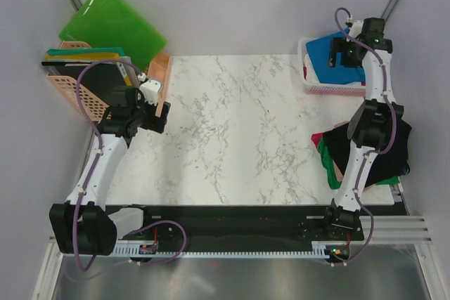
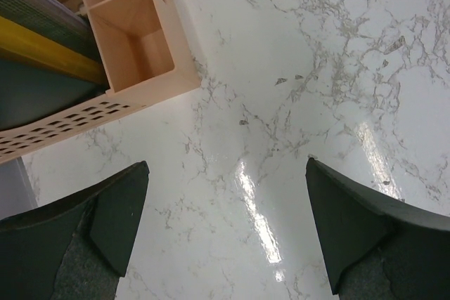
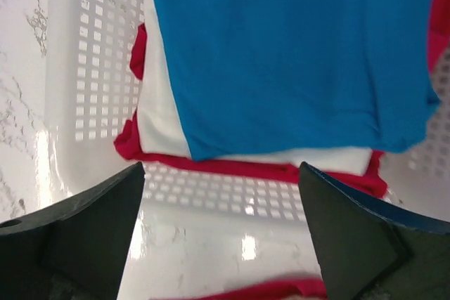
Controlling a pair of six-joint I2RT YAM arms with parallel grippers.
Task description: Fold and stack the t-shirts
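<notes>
A folded bright blue t-shirt (image 3: pixel 288 54) lies on top of a white t-shirt (image 3: pixel 158 121) and a red t-shirt (image 3: pixel 232 168) inside the white lattice basket (image 3: pixel 91 68). The blue t-shirt (image 1: pixel 327 50) and the basket (image 1: pixel 330 88) also show at the far right of the top view. A loose pile with a black t-shirt (image 1: pixel 351 149) and a green t-shirt (image 1: pixel 328 165) lies at the table's right edge under the right arm. My right gripper (image 3: pixel 221 240) is open and empty above the basket's near rim. My left gripper (image 2: pixel 228 233) is open and empty over bare marble at the left.
A peach plastic organiser (image 2: pixel 133 40) and a peach lattice crate (image 1: pixel 74 89) holding folders stand at the far left. Green plastic folders (image 1: pixel 112 22) lean against the back wall. A red cloth edge (image 3: pixel 281 291) shows just below the right fingers.
</notes>
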